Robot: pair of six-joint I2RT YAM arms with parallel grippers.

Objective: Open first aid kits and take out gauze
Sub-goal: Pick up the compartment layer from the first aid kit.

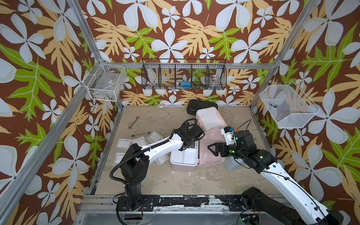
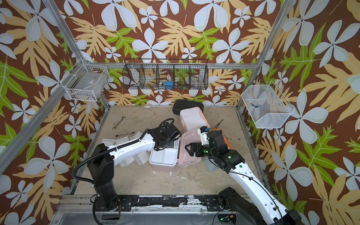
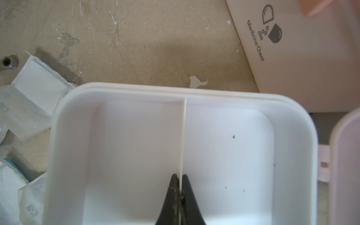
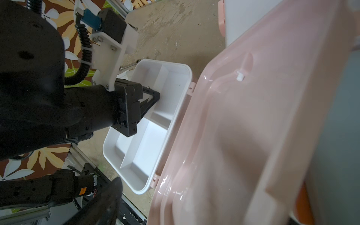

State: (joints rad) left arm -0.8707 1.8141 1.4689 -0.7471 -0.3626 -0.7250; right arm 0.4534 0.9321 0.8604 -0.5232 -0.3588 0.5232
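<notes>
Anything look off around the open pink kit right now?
Yes: the left hand is shut on the thin divider of the white tray, which looks empty. The gauze packets lie scattered on the table beside it.

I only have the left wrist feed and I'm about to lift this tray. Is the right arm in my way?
Observer: The right pincer hangs open over the flipped-back pink lid, beside the tray, not above it.
Operator: Is the kit behind it open?
Observer: No, the white kit looks shut; a black case lies behind it.
Operator: Is there a third kit?
Observer: Yes, a light blue kit, mostly hidden under the right arm.
</notes>
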